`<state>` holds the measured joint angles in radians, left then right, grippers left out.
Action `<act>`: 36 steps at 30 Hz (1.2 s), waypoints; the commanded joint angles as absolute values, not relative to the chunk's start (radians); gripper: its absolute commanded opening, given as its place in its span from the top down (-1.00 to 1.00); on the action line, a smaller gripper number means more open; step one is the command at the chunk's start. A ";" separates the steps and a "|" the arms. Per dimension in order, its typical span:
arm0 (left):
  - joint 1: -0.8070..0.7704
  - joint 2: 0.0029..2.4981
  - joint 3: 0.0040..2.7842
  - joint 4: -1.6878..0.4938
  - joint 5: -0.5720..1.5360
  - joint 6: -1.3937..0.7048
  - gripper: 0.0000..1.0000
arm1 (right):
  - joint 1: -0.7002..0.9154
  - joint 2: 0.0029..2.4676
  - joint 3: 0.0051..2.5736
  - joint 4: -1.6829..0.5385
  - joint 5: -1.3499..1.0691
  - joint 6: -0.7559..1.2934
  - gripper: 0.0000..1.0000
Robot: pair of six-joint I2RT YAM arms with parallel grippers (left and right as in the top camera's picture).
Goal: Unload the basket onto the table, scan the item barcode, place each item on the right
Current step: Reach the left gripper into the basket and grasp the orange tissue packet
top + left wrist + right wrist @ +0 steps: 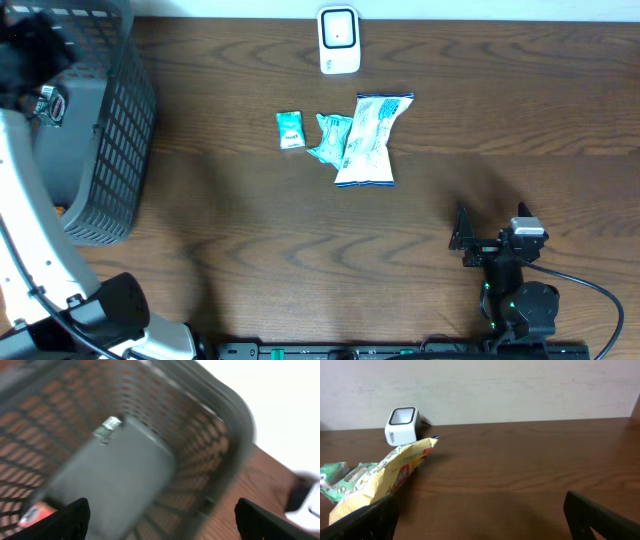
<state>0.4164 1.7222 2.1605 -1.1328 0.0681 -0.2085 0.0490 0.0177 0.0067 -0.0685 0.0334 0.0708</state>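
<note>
- left claw (165, 522) hangs over the grey basket (120, 130), fingers spread wide, nothing between them.
- inside the basket lie a silvery-green packet (107, 427) and an orange-red packet (32, 512), both blurred.
- right claw (482, 520) sits low over the counter (250, 240), released and empty, facing the white scanner (338, 40).
- the scanner stands at the counter's far edge.
- a large blue-white bag (370, 140) lies flat near the scanner, on the robot's side of it. a teal packet (328, 138) touches the bag's left side, and a smaller teal packet (290, 130) lies just beside that.
</note>
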 commanded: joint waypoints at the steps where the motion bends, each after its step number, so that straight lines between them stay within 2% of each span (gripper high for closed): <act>1: 0.481 1.718 2.170 -1.126 0.062 -0.219 -0.82 | 0.040 0.016 0.005 -0.072 0.035 0.062 -0.98; 4: 0.525 1.722 2.159 -1.123 0.040 -0.219 -0.82 | 0.040 0.016 0.005 -0.072 0.035 0.062 -0.99; 11: 0.606 1.752 2.057 -1.145 -0.194 -0.291 -0.82 | 0.040 0.016 0.005 -0.072 0.035 0.062 -0.99; 22: 0.653 1.930 1.948 -1.129 -0.196 -0.330 -0.82 | 0.040 0.016 0.005 -0.072 0.035 0.063 -0.99; 27: 0.665 2.026 1.948 -1.127 -0.195 -0.456 -0.82 | 0.040 0.016 0.005 -0.072 0.035 0.062 -0.98; 33: 0.680 2.127 1.948 -1.135 -0.196 -0.511 -0.82 | 0.040 0.016 0.005 -0.072 0.035 0.062 -0.99; 36: 0.688 2.165 1.947 -1.158 -0.195 -0.618 -0.82 | 0.040 0.016 0.005 -0.072 0.035 0.062 -0.98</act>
